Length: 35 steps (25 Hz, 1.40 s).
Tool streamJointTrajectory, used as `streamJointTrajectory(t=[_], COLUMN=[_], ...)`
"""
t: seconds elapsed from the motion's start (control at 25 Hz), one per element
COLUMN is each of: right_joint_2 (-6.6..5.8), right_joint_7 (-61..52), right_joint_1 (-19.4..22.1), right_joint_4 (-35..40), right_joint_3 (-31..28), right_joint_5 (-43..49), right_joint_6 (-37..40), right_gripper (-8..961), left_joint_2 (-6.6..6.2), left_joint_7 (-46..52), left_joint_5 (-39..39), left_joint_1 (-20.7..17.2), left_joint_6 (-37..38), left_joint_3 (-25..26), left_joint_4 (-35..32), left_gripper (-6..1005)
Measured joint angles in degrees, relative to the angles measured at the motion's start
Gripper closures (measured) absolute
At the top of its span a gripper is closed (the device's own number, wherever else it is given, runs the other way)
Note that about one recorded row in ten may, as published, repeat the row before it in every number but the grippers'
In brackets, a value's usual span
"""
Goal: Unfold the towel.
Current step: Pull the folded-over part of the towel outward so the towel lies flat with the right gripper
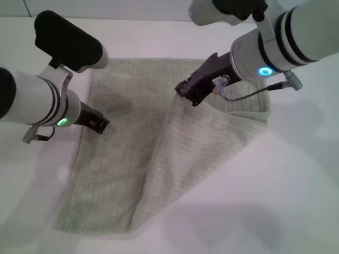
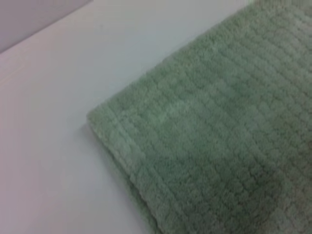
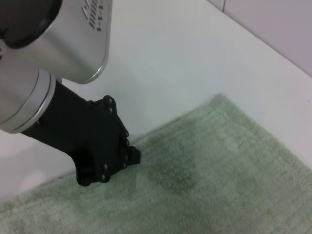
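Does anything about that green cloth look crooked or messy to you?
Yes. The towel isn't flat: its right part is lifted to the right claw and hangs in a slanted fold over the rest. The left claw sits at its left edge. No tears or spills.

No legible text is offered anywhere. Dark embossed markings are glimpsed on the silver arm housing (image 3: 73,34) in the right wrist view, but they are cut off at the frame's edge and cannot be read.

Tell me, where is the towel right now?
In the head view the towel lies on the white table, between the left gripper and right gripper.
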<state>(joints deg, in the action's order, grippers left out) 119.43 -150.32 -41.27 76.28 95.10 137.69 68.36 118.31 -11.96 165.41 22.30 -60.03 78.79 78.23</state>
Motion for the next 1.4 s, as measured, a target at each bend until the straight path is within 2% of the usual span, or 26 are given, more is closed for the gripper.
streamJointTrajectory(t=[0.2,0.64,1.4], right_joint_2=[0.01,0.23,0.18], right_joint_7=[0.21,1.03,-0.17], right_joint_1=[0.18,2.33,2.21], right_joint_4=[0.27,6.14,11.1], right_joint_3=[-0.19,-0.79,-2.79], right_joint_5=[0.03,0.04,0.13], right_joint_6=[1.12,7.43,17.63], right_gripper=[955,954,955], left_joint_2=[0.08,0.08,-0.01], left_joint_7=[0.07,-0.04,-0.08], left_joint_5=[-0.01,0.01,0.0], left_joint_1=[0.41,0.22,0.39], left_joint_6=[0.16,0.71,0.39], left_joint_3=[-0.29,-0.2,-0.12], left_joint_4=[0.5,-0.06,-0.32], left_gripper=[1001,1001,1001])
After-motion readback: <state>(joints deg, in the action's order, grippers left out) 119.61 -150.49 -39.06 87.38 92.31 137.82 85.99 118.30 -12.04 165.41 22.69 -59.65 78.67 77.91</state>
